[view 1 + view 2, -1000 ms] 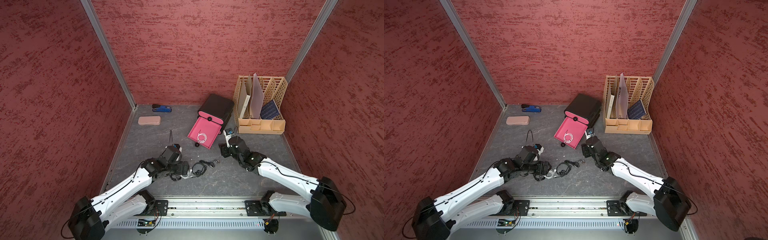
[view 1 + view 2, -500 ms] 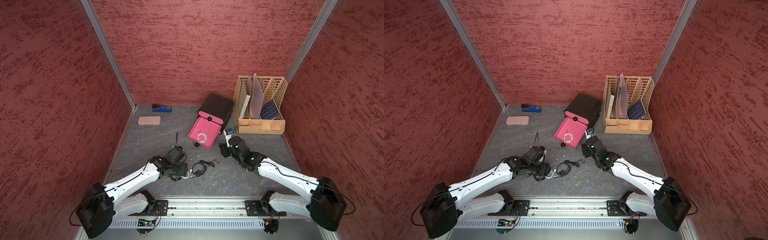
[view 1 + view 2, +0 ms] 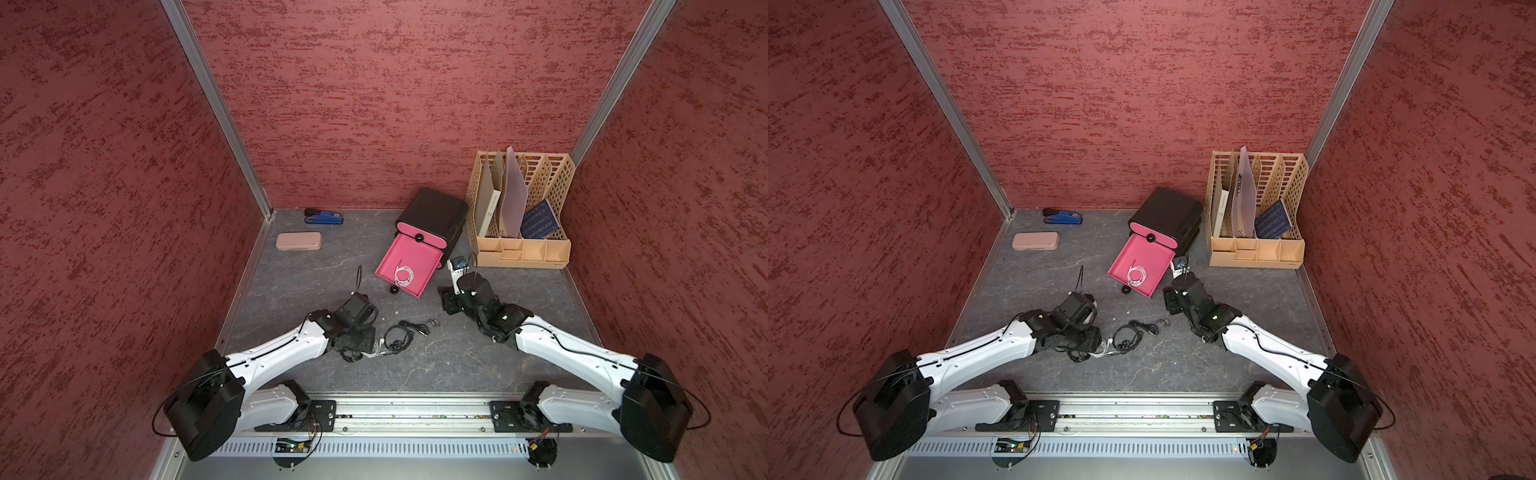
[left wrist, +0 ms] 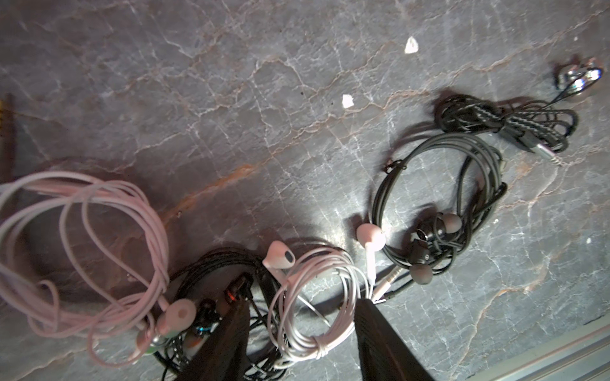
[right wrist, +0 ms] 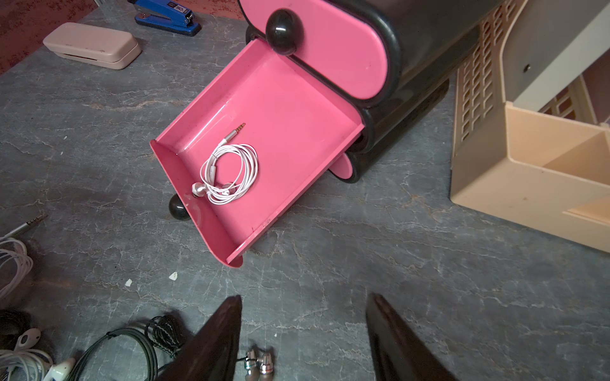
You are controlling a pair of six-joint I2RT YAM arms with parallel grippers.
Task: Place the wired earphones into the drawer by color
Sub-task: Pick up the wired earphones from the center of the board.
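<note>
One white earphone coil is lying unheld between the half-open left hand's fingers, which should be pinching its bunched strands while avoiding the black earphones alongside.

1. On my feed, a blue and black stapler lies at the back of the grey marbled table, close to the rear wall.
2. In front of the stapler, apart from it, a closed pale pink case lies flat near the left edge.
3. A beige slotted file rack stands in the back right corner, with small open compartments along its front.
4. In the rack I see a white booklet, a tall grey sheet leaning beside it, and a dark blue notebook further right.
5. Two small white scraps lie apart on bare tabletop.
</note>
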